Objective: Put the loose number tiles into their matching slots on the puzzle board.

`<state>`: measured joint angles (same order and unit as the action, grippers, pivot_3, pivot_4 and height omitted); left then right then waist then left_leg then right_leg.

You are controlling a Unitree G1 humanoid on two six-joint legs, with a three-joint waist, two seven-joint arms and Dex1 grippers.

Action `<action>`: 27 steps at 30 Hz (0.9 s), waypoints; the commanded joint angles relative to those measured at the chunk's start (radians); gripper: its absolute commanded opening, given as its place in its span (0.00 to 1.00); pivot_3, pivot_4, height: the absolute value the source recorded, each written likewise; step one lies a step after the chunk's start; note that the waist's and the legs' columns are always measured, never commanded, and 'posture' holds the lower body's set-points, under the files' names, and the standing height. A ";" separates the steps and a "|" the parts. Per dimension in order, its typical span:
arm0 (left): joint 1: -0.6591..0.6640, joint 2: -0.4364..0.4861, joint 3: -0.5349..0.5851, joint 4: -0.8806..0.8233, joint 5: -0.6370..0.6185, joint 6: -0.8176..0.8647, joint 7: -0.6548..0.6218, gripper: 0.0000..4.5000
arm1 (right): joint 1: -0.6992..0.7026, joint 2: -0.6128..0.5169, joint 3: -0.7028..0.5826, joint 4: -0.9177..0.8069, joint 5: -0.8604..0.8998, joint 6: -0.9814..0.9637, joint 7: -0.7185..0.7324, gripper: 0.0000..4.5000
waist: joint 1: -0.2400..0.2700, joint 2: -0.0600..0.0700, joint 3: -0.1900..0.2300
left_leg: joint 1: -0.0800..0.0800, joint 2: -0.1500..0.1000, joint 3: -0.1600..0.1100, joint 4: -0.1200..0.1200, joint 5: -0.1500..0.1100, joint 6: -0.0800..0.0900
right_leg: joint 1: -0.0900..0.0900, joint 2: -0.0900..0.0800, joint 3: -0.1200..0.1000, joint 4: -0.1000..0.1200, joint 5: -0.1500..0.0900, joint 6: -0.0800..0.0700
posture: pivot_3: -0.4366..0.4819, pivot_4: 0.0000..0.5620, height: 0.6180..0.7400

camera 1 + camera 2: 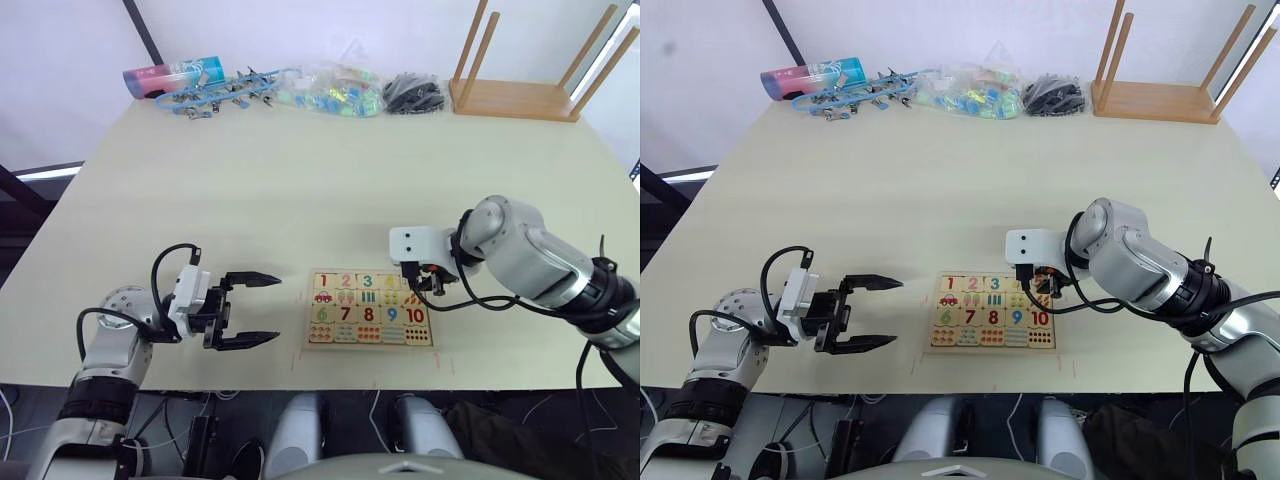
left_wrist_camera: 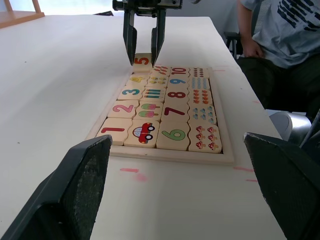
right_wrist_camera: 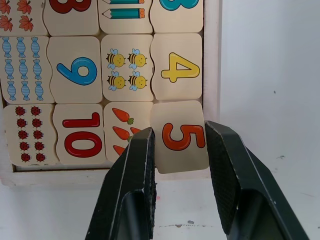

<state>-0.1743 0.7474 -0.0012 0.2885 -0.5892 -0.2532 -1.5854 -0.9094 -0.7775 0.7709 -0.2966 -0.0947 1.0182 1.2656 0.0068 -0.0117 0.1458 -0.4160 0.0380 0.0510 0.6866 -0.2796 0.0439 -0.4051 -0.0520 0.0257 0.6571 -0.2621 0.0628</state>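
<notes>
At the puzzle board's [image 1: 322,344] corner slot, right gripper [image 3: 180,137] fingers pinch tile 5 [image 3: 182,136], tilted over the rim; left gripper [image 1: 262,310] fingers hover spread above the bench [image 1: 330,190].

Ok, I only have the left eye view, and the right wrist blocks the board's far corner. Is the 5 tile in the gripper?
Observer: Yes. The right gripper has a finger against each side of the 5 tile.
Operator: Is it seated?
Observer: Not yet. Its outer edge overlaps the end rim of the board instead of lying flat inside it.
Operator: And the other four?
Observer: The 1 to 4 tiles lie flat in their row, as the left wrist view shows.
</notes>
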 commanded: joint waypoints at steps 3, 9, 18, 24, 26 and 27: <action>-0.006 0.008 0.009 -0.020 -0.010 -0.007 -0.029 1.00 | -0.010 0.001 -0.004 -0.020 0.001 0.001 -0.009 0.20 | 0.000 0.000 0.000 | 0.000 0.000 0.000 0.000 0.000 0.000 | 0.000 0.000 0.000 0.000 0.000 0.000 | 0.48 0.27 0.98; -0.005 0.009 0.011 -0.025 -0.011 -0.004 -0.029 1.00 | -0.009 0.000 0.002 -0.019 0.002 0.003 -0.012 0.20 | 0.000 0.000 0.000 | 0.000 0.000 0.000 0.000 0.000 0.000 | 0.000 0.000 0.000 0.000 0.000 0.000 | 0.48 0.27 0.98; -0.002 0.007 0.014 -0.036 -0.010 0.004 -0.029 1.00 | -0.007 0.004 0.009 -0.006 -0.004 -0.003 -0.020 0.20 | -0.001 0.000 0.000 | 0.000 0.000 0.000 0.000 0.000 0.000 | 0.000 0.000 0.000 0.000 0.000 0.000 | 0.48 0.27 0.98; -0.004 0.007 0.016 -0.038 -0.008 0.007 -0.029 1.00 | -0.006 0.003 0.009 -0.007 -0.001 -0.003 -0.022 0.31 | -0.001 0.000 0.000 | 0.000 0.000 0.000 0.000 0.000 0.000 | 0.000 0.000 0.000 0.000 0.000 0.000 | 0.48 0.27 0.98; -0.006 0.007 0.017 -0.038 -0.007 0.008 -0.029 1.00 | -0.006 0.002 0.008 -0.007 0.000 -0.006 -0.021 0.55 | -0.001 0.000 0.000 | 0.000 0.000 0.000 0.000 0.000 0.000 | 0.000 0.000 0.000 0.000 0.000 0.000 | 0.48 0.27 0.98; -0.006 0.007 0.017 -0.038 -0.007 0.008 -0.029 1.00 | -0.005 0.002 0.008 -0.007 0.000 -0.007 -0.021 0.62 | -0.002 0.000 0.000 | 0.000 0.000 0.000 0.000 0.000 0.000 | 0.000 0.000 0.000 0.000 0.000 0.000 | 0.48 0.27 0.98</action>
<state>-0.1742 0.7474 -0.0011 0.2835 -0.5891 -0.2455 -1.5855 -0.9091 -0.7721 0.7792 -0.2936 -0.0928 1.0193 1.2453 0.0053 -0.0117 0.1458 -0.4160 0.0380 0.0510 0.6866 -0.2796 0.0439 -0.4051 -0.0520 0.0257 0.6572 -0.2621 0.0628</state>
